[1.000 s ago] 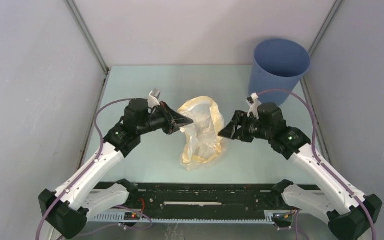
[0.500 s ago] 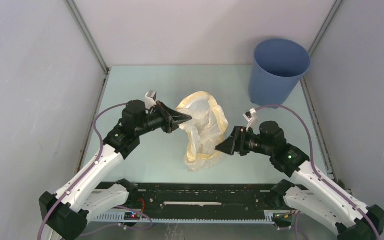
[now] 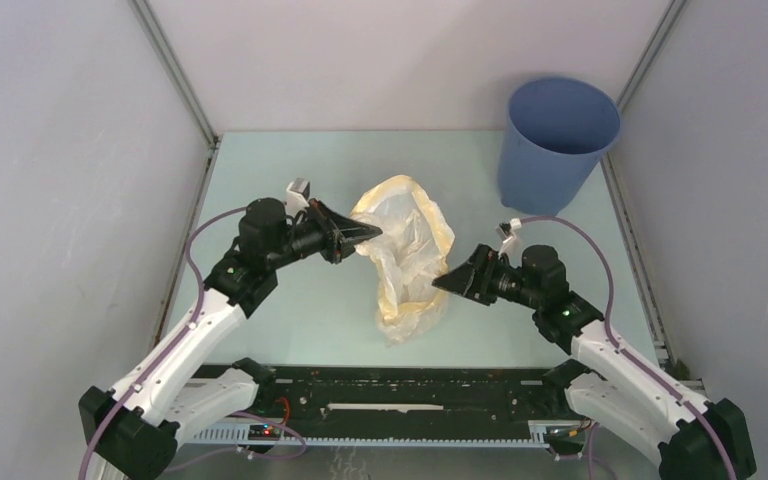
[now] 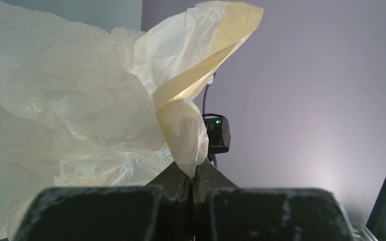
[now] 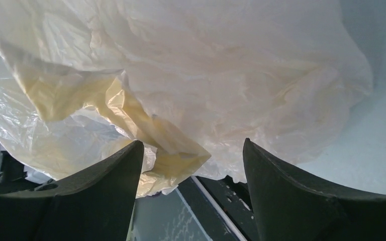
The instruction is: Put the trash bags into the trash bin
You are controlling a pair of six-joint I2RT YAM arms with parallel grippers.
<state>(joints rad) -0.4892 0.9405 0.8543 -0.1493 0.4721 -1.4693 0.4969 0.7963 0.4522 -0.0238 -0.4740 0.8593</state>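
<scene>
Left gripper point(image 3: 372, 232) clamped; right gripper point(image 3: 442, 285) spread wide.

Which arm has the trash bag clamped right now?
The left gripper: its jaws are shut on the yellow rim of the trash bag. The right gripper has its jaws open, gripping nothing.

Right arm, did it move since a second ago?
Yes. The right arm has pulled back toward the robot's own side, farther from the blue bin in the far corner. Its open jaws face the bag.

The trash bags point(image 3: 407, 262) are thin, crinkly, translucent plastic; the trash bin point(image 3: 556, 140) smooth matt plastic.
</scene>
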